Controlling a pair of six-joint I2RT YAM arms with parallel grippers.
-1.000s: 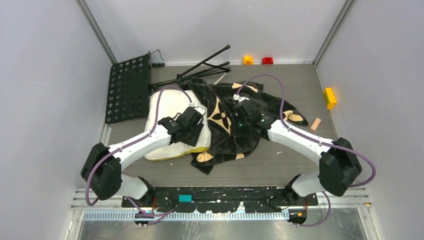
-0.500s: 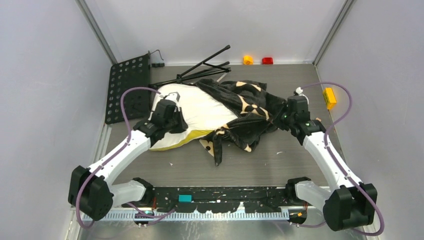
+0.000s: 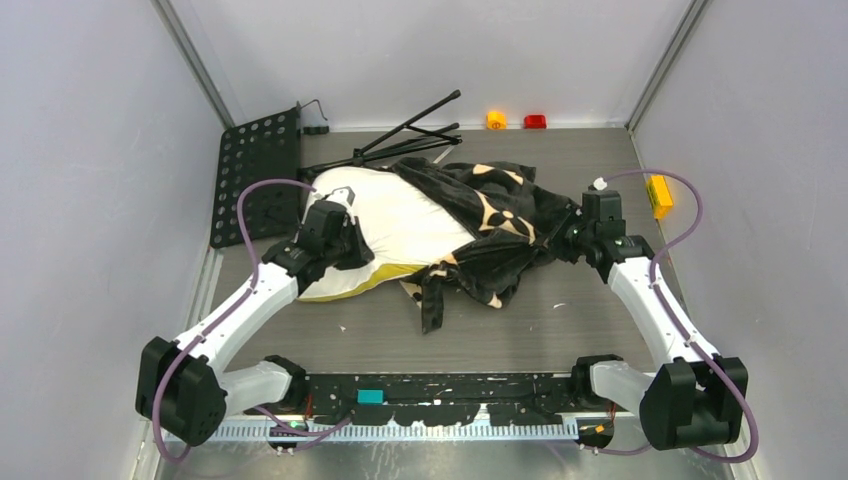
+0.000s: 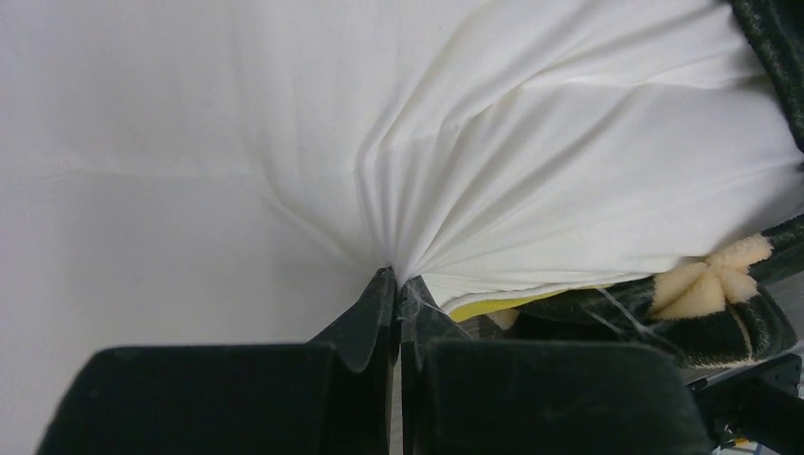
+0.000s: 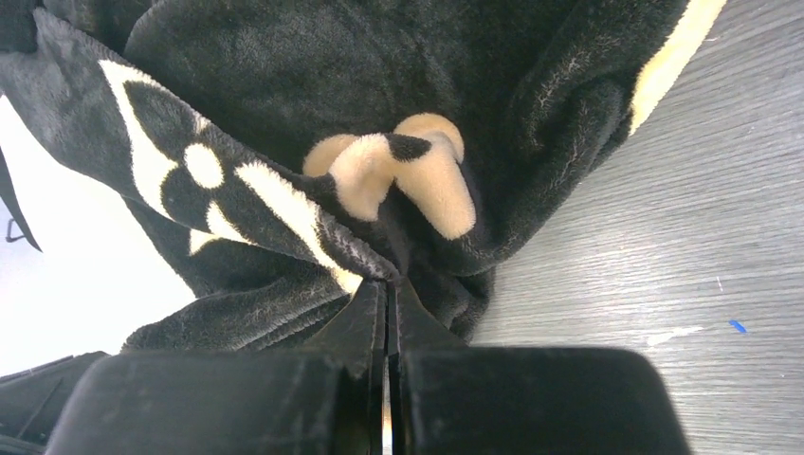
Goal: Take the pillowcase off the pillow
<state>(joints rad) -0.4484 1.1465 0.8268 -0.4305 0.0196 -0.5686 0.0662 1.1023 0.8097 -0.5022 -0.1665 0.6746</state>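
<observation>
One black perforated plate (image 3: 258, 178) lies left of the pillow (image 3: 400, 222), against the side wall. The left gripper (image 4: 396, 282) sits at the pillow's left end. Its wrist view shows the two fingers pressed together on a pinch of white pillow fabric, with creases fanning out from the tips.

There is one pillow, cream-white with a yellow edge along its near side, lying on the grey table (image 3: 600, 320). Its left and middle parts are bare. Just behind the pillow lies one folded black stand (image 3: 405, 132).

One pillowcase (image 3: 495, 225), black plush printed with pale-yellow flowers, is bunched over the pillow's right end, and a tail of it trails onto the table off the pillow's near right corner. The right gripper (image 5: 387, 287), right of the pillow, has its fingers clamped on a fold of the pillowcase, just below one puckered flower and beside one diamond-star print.

Three small blocks lie beyond the pillow's right end: one orange block (image 3: 496, 120) and one red block (image 3: 535, 121) at the back wall, and one yellow block (image 3: 658, 195) farthest right.
</observation>
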